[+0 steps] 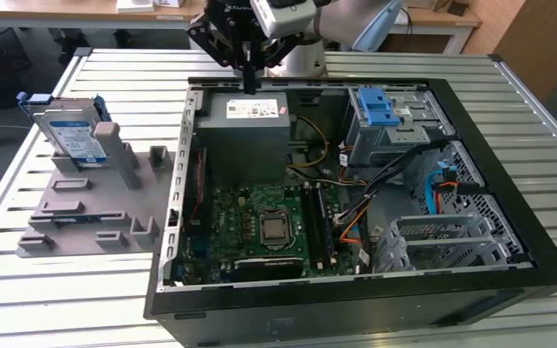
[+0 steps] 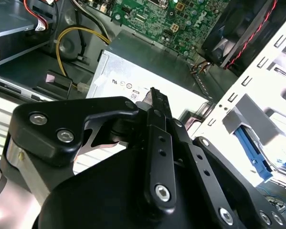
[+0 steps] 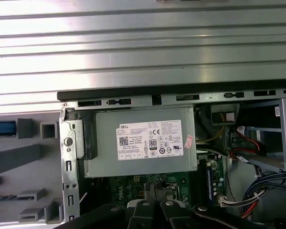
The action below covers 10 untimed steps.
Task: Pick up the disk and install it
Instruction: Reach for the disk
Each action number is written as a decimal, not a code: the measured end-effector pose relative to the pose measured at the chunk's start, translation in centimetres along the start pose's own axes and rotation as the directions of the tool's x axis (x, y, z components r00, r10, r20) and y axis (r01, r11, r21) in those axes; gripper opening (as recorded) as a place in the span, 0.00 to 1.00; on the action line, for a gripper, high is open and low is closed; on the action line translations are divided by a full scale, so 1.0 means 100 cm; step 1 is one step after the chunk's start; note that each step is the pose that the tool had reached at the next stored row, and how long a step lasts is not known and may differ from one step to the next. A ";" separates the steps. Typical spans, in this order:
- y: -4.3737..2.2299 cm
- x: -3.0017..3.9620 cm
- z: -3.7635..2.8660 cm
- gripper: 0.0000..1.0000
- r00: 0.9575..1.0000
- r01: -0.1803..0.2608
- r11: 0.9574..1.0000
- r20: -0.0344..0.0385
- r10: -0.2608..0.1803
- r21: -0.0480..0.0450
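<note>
By the ribbed metal counter's [image 1: 66,304] near edge sits an open computer case [image 1: 356,308], its corner cut off. Toward the edge at the exterior view's left, the disk [image 1: 73,136] stands upright in a grey holder [image 1: 85,210], partly hidden by a post. Over the case's far wall hangs the hand [image 1: 249,87], fingers together, empty. Wooden desks [image 1: 443,18] stand beyond.

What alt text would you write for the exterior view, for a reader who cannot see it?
The arm's tool hangs above the grey power supply box inside an open computer case. The disk stands in a grey holder at the exterior view's left.
</note>
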State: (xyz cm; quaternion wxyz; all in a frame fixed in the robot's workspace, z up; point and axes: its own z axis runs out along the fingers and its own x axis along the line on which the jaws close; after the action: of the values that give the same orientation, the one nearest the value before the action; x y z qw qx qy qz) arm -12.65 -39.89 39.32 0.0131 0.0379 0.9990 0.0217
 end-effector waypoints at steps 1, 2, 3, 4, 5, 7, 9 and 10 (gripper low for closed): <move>-0.0001 0.0005 0.0000 0.11 1.000 0.000 1.000 0.000 0.000 0.000; -0.0001 0.0012 0.0000 0.11 1.000 0.000 1.000 0.000 0.000 0.000; -0.0001 0.0017 0.0000 0.11 1.000 0.000 1.000 0.000 0.000 0.000; -0.0002 0.0023 0.0000 0.11 1.000 0.000 1.000 0.000 0.000 0.000; -0.0002 0.0028 0.0000 0.11 1.000 0.000 1.000 0.000 0.000 0.000; -0.0004 0.0042 0.0001 0.11 1.000 0.000 1.000 0.000 0.000 0.000; -0.0004 0.0056 0.0001 0.11 1.000 0.000 1.000 0.000 0.000 0.000; -0.0004 0.0063 0.0001 0.11 1.000 0.000 1.000 0.000 0.000 0.000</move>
State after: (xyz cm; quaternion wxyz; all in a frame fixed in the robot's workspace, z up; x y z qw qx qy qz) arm -13.28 -39.89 39.29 0.0130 0.0379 0.9990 0.0217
